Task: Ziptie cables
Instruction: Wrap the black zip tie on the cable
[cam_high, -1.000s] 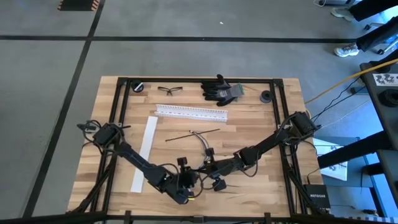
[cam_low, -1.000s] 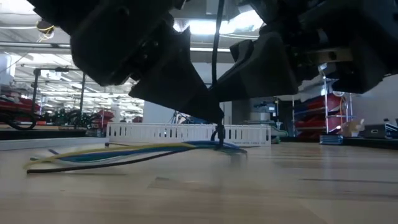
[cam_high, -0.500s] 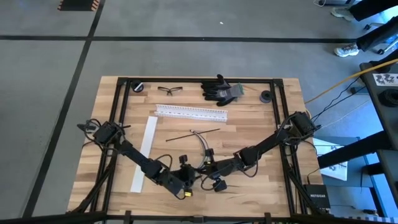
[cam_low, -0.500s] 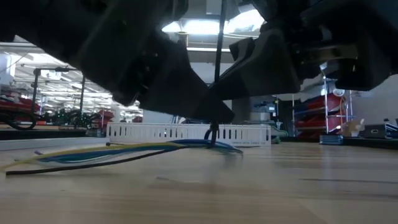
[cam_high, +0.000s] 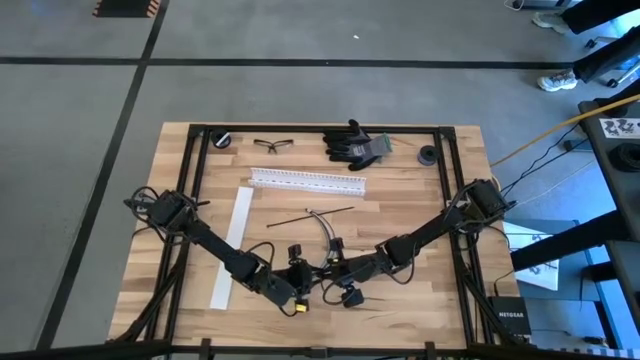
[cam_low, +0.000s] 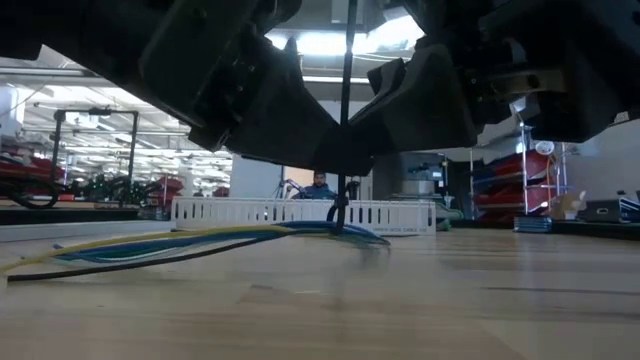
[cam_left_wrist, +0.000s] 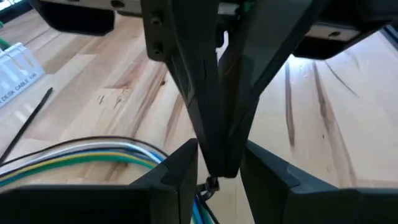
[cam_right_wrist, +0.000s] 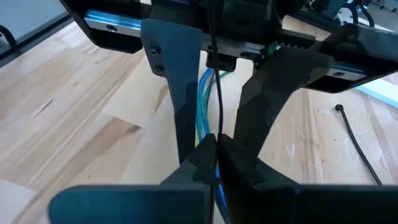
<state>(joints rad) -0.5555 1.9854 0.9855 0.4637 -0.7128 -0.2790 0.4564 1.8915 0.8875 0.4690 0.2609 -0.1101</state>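
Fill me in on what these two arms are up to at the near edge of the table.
Both arms meet over a bundle of cables lying on the wooden table. The right gripper is shut on a thin black zip tie that stands upright above the bundle. The left gripper sits right against it, its fingers straddling the right gripper's tip. The tie loops the bundle partway along. A white slotted rail, a white strip, glasses and gloves lie unused farther back.
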